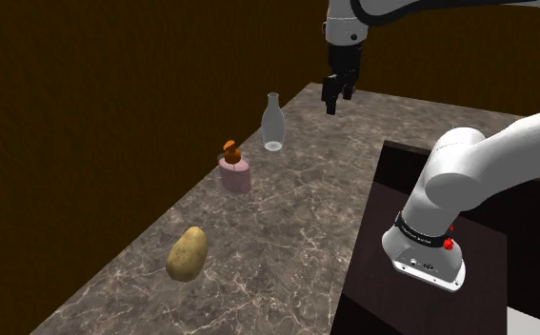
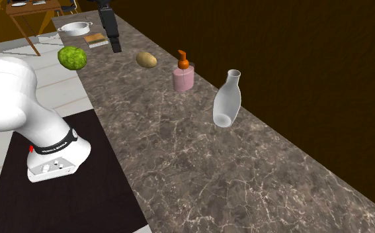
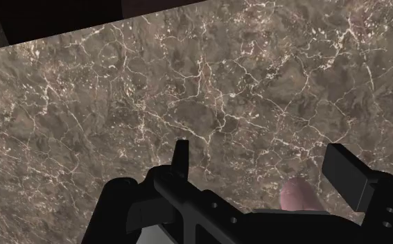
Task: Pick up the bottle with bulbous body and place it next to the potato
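The gripper (image 1: 337, 99) hangs above the marble counter (image 1: 296, 219), its fingers spread apart. The clear bottle (image 1: 272, 122) stands upright near the fingers, on their left in the shoulder view and lower, untouched. The pink pump bottle (image 1: 236, 173) and the potato (image 1: 187, 253) lie nearer that camera.

We take this for a home kitchen. A long, brown, marble-veined countertop (image 2: 199, 152) runs along a dark brown wall (image 2: 278, 59). On it we note a potato (image 2: 147, 60), a round green leafy vegetable (image 2: 73, 57), a pink pump soap dispenser (image 2: 184, 74), a clear glass bottle (image 2: 227, 100) and, at the far end, a white two-handled pot (image 2: 77, 28). Beyond the counter stands a wooden table (image 2: 30, 18) bearing what look like dishes, on a pale tiled floor (image 2: 63, 93).
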`<state>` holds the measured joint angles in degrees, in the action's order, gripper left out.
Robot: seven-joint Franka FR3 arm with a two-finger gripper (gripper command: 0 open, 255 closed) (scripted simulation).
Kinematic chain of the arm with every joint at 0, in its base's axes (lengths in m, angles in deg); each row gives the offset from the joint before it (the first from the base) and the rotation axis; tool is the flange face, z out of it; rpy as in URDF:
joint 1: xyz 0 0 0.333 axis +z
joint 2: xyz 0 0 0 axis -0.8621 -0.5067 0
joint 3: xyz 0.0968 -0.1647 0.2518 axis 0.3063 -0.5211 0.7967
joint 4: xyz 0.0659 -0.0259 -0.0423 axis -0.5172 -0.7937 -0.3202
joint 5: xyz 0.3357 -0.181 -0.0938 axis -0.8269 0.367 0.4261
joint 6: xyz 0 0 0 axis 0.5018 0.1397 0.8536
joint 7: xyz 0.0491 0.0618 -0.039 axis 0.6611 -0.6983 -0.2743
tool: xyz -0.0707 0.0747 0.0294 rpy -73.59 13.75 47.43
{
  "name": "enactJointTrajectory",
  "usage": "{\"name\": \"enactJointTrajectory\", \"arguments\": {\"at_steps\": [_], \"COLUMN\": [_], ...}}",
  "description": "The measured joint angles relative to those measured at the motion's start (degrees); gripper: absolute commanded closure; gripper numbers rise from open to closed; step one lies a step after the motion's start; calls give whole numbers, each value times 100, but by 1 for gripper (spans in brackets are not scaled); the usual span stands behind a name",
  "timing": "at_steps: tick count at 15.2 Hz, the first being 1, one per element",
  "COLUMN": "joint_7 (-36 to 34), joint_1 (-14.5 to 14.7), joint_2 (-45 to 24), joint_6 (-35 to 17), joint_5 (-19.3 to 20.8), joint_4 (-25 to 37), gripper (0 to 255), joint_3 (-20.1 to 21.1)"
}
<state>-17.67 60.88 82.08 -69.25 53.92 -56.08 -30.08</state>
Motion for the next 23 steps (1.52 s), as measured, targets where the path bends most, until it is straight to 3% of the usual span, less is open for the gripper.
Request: {"name": "enactJointTrajectory", "arguments": {"at_steps": [2,9,17,23], "joint_7": [9,200,426,670], "joint_1": [-15,-212,-348,-452], "joint_2": [-88,-1371,-2971,-4291], "joint_6": [-87,-1076,-1907,-2245], "joint_5": [11,129,20,-242], "joint_4": [11,488,1465,2591], "gripper": [0,0,0,0], "joint_3": [-24,-379,-723,-941]}}
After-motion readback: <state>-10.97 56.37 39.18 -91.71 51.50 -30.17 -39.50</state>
